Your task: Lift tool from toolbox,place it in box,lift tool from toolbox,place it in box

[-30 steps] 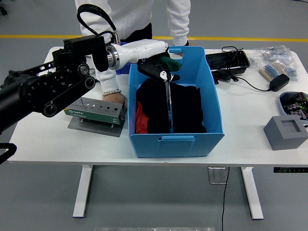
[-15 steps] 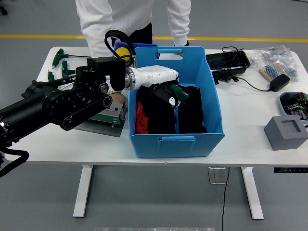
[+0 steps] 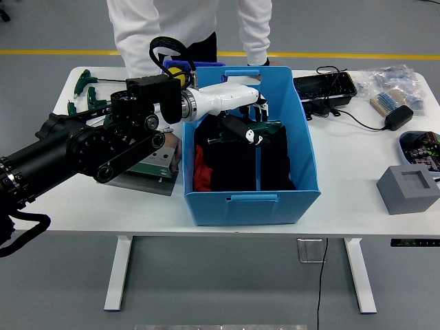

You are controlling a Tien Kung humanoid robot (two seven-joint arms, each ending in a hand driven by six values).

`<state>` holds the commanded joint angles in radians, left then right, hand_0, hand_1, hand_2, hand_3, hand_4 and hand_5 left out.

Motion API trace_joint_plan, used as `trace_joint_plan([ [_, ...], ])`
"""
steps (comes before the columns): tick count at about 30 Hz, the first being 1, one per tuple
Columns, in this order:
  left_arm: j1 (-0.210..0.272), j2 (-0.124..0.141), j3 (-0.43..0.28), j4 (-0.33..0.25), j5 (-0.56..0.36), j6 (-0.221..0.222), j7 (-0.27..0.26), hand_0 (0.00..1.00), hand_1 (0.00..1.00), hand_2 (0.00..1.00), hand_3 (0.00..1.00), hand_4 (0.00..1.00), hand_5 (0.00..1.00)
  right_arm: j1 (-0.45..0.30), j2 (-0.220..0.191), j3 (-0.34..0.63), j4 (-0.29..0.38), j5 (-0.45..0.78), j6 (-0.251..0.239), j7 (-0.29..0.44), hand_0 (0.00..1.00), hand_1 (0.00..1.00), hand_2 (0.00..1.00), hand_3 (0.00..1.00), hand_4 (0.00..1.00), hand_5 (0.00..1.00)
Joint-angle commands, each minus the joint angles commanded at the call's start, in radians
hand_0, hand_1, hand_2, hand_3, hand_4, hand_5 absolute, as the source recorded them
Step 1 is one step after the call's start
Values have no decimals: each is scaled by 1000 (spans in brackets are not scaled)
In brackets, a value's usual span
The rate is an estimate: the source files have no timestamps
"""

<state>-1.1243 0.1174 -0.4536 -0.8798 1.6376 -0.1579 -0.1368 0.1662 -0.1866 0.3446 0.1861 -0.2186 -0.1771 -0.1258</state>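
Observation:
A green T-handle hex key is inside the blue box. Its thin shaft runs down over the black cloth there. My left hand reaches over the box's far left part. Its fingers are spread and the green handle lies just past the thumb tip, with no grasp that I can see. The green toolbox rack stands on a grey plate left of the box, half hidden by my arm. A person's hand rests at its right end. Two more green T-handle tools lie at the far left.
A person in white stands at the far side. A black tray, a cable and a power adapter lie right of the box. Further right are a bag of parts, a grey block and a dark tray.
My left hand lowered the hex key into the box and moved right. Its fingers have spread, and the handle now lies beyond them.

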Motion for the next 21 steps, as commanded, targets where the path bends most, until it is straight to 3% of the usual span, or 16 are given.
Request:
trace_joint_plan([
  [10, -3, 1, -38, 0, 14, 48, -36, 640, 628, 712, 665, 863, 639, 3, -4, 4, 3, -9, -1, -2, 660, 637, 711, 568, 783, 677],
  [18, 8, 15, -80, -33, 48, 43, -31, 639, 629, 712, 666, 856, 646, -2, -5, -9, 2, 19, -4, 5, 660, 635, 710, 569, 783, 677],
  [21, 28, 28, -136, -65, 89, 25, -8, 639, 629, 712, 666, 856, 646, -5, -4, -13, 3, 31, -6, 8, 660, 635, 710, 569, 783, 677],
])
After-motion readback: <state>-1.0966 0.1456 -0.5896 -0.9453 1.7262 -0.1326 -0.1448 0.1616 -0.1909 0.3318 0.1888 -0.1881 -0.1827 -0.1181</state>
